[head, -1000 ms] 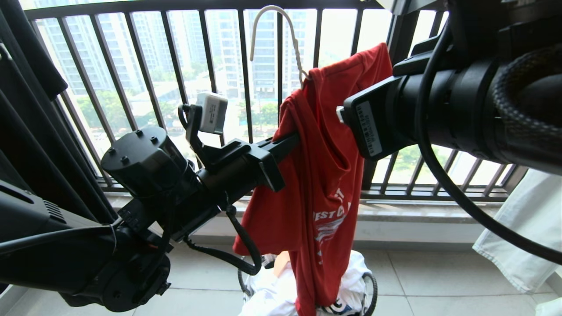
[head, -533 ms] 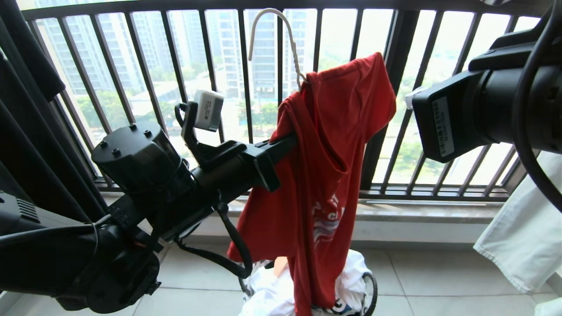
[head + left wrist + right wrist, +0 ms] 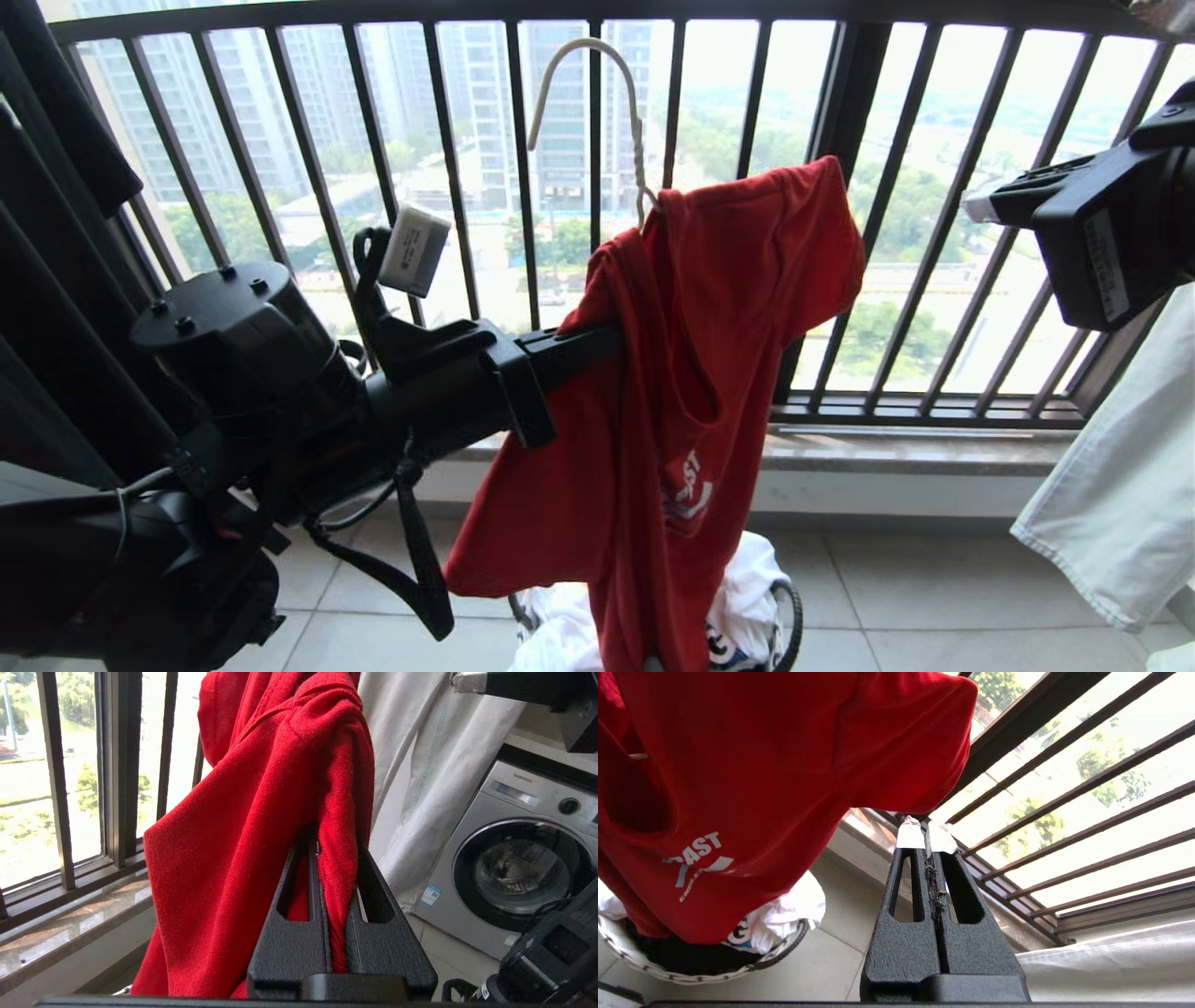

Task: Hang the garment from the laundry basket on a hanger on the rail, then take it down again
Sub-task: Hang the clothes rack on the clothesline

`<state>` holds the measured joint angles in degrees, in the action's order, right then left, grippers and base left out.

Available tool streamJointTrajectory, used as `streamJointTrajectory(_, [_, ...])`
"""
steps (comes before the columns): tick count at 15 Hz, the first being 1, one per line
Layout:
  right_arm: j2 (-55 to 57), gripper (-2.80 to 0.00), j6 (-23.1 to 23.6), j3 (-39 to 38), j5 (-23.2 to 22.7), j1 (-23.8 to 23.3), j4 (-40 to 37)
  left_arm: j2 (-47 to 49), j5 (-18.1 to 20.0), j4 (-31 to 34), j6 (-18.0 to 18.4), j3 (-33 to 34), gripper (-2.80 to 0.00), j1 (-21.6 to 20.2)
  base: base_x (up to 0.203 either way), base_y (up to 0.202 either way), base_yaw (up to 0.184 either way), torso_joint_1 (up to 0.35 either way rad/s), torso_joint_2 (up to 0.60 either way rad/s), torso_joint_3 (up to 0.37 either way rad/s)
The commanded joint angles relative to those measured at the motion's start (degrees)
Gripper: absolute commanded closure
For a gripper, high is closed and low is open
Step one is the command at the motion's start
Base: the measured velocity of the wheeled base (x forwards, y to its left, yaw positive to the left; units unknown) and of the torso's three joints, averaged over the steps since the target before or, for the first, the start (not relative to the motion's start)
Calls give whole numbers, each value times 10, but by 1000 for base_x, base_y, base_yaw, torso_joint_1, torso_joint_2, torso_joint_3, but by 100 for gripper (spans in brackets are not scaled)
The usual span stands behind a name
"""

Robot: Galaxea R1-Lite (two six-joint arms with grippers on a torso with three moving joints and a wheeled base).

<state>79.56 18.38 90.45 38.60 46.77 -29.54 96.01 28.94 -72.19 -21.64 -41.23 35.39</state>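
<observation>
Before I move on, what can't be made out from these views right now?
- Rail: in no view; the hanger hook's top is clear of the head view's upper edge.
- Hanger shoulders: covered by the garment.
- Chest print: folded, partly readable.
- Laundry basket: contents mostly behind the garment.
- Left gripper: fingertips buried in cloth.

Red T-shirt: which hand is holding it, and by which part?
The left hand is shut on a bunched fold of the red T-shirt near its shoulder. The right hand holds nothing.

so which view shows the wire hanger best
The head view: the hanger shows its whole hook and twisted neck rising from the red T-shirt. The right wrist view shows only a short bit of wire inside the shirt; the left wrist view shows none.
</observation>
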Motion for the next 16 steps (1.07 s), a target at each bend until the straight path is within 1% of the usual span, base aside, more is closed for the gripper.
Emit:
streamJointTrajectory(1, [-4,0,33,1,-85,-73,-10,-7,28,-4,-22,9,0,-14,0,0,0,0,0,0])
streamJointTrajectory(2, [-3,0,56,1,-114,-98,-12,-7,48,-4,-38,9,0,-25,0,0,0,0,0,0])
streamJointTrajectory(3, [-4,0,82,1,-138,-113,-17,-8,80,-5,-46,12,0,-37,0,0,0,0,0,0])
streamJointTrajectory(5, [-6,0,114,2,-184,-116,-39,-15,143,-6,-66,21,0,-58,0,0,0,0,0,0])
streamJointTrajectory(7, [-9,0,166,2,-235,-117,-42,-17,198,-7,-86,26,0,-77,0,0,0,0,0,0])
streamJointTrajectory(9, [-10,0,222,1,-278,-123,-43,-16,281,-8,-98,30,0,-99,0,0,0,0,0,0])
streamJointTrajectory(10, [-10,0,241,1,-291,-124,-43,-16,315,-8,-111,34,0,-108,0,0,0,0,0,0])
streamJointTrajectory(11, [-10,0,249,1,-299,-124,-43,-16,330,-9,-125,36,0,-112,0,0,0,0,0,0])
streamJointTrajectory(12, [-9,0,255,1,-312,-124,-44,-16,339,-9,-126,39,0,-113,0,0,0,0,0,0])
streamJointTrajectory(13, [-9,0,258,-2,-324,-124,-44,-18,361,-10,-126,44,0,-117,0,0,0,0,0,0])
streamJointTrajectory(15, [-12,0,264,-9,-342,-119,-45,-26,416,-10,-129,48,0,-129,0,0,0,0,0,0])
streamJointTrajectory(16, [-16,0,277,-16,-346,-117,-46,-31,433,-10,-137,50,0,-135,0,0,0,0,0,0])
